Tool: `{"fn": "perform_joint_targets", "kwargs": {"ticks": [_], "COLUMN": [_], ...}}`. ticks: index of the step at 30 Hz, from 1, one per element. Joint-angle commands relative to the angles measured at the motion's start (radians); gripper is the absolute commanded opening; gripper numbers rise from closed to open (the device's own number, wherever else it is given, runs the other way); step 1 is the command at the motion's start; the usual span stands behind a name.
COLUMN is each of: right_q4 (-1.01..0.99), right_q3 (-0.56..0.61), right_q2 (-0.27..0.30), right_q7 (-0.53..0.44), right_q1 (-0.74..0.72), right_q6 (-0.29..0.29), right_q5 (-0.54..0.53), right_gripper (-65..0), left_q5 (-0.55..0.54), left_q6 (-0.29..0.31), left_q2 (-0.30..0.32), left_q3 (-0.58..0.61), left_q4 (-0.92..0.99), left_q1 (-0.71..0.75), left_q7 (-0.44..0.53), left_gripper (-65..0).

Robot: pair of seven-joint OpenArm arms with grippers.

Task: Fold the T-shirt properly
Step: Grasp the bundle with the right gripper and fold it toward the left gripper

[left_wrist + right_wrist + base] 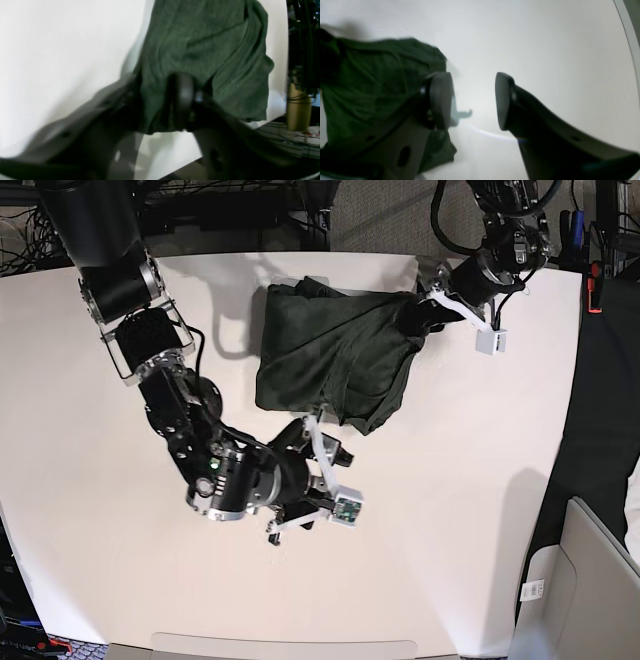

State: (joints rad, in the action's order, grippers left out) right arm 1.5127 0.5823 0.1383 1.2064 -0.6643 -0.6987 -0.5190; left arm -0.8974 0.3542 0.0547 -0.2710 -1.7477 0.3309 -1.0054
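Note:
The dark green T-shirt [335,355] lies bunched and partly folded on the white table [480,510], toward the back middle. My left gripper [425,315] is at the shirt's right corner. In the left wrist view its blurred fingers stand apart, and a fold of the T-shirt [200,50] still hangs in the gap of the left gripper [157,95]. My right gripper [322,442] hovers at the shirt's front edge. In the right wrist view the right gripper [473,100] is open with only bare table between its fingers. The T-shirt [370,87] lies off to its left.
The table's right edge [572,430] runs close to the left arm. A grey chair or bin [590,580] stands beyond that edge at the lower right. Cables and dark equipment [300,210] line the back.

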Motion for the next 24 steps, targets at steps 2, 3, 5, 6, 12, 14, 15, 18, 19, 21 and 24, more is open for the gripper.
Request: {"fn": "perform_joint_targets", "kwargs": {"ticks": [2, 3, 5, 6, 12, 14, 15, 18, 19, 21, 24], "right_q4": [-0.022, -0.028, -0.024, -0.024, -0.010, -0.008, -0.008, -0.008, -0.011, -0.016, -0.039], "right_q3": [0.046, 0.071, 0.124, 0.147, 0.241, 0.253, 0.255, 0.256, 0.265, 0.302, 0.367], "right_q2": [-0.026, -0.035, -0.038, -0.036, -0.019, 0.007, 0.021, 0.050, 0.054, 0.070, 0.080], "right_q7": [-0.020, -0.020, -0.018, -0.018, 0.008, 0.040, 0.048, 0.053, 0.053, 0.053, 0.046], "right_q1": [-0.065, -0.078, -0.091, -0.097, -0.102, -0.104, -0.104, -0.105, -0.111, -0.116, -0.113], "right_q6": [0.001, 0.001, 0.001, 0.001, 0.001, 0.001, 0.001, 0.001, 0.001, 0.001, 0.001], "right_q5": [0.001, 0.001, 0.001, 0.001, -0.077, -0.132, -0.158, -0.208, -0.214, -0.211, -0.209], "right_gripper": [-36.2, -36.2, -36.2, -36.2, -36.2, -36.2, -36.2, -36.2, -36.2, -36.2, -36.2], "left_q5": [-0.019, -0.019, -0.019, -0.019, -0.027, -0.067, -0.096, -0.148, -0.156, -0.157, -0.156], "left_q6": [0.007, 0.007, 0.007, 0.007, 0.013, 0.015, 0.015, 0.015, 0.015, 0.015, 0.015], "left_q2": [0.006, 0.003, -0.002, -0.002, -0.002, -0.002, -0.002, -0.003, -0.003, -0.003, -0.003], "left_q3": [-0.007, -0.023, -0.063, -0.078, -0.167, -0.165, -0.164, -0.162, -0.162, -0.162, -0.162], "left_q4": [-0.048, -0.062, -0.093, -0.103, -0.188, -0.208, -0.208, -0.208, -0.208, -0.206, -0.205], "left_q1": [0.001, 0.001, 0.003, 0.003, 0.024, 0.035, 0.035, 0.033, 0.033, 0.033, 0.032], "left_q7": [0.010, 0.010, 0.010, 0.010, -0.016, -0.049, -0.069, -0.097, -0.099, -0.102, -0.102], "left_gripper": [-38.0, -38.0, -37.9, -37.9, -37.9, -37.9, -37.9, -37.9, -37.9, -37.9, -37.9]}}
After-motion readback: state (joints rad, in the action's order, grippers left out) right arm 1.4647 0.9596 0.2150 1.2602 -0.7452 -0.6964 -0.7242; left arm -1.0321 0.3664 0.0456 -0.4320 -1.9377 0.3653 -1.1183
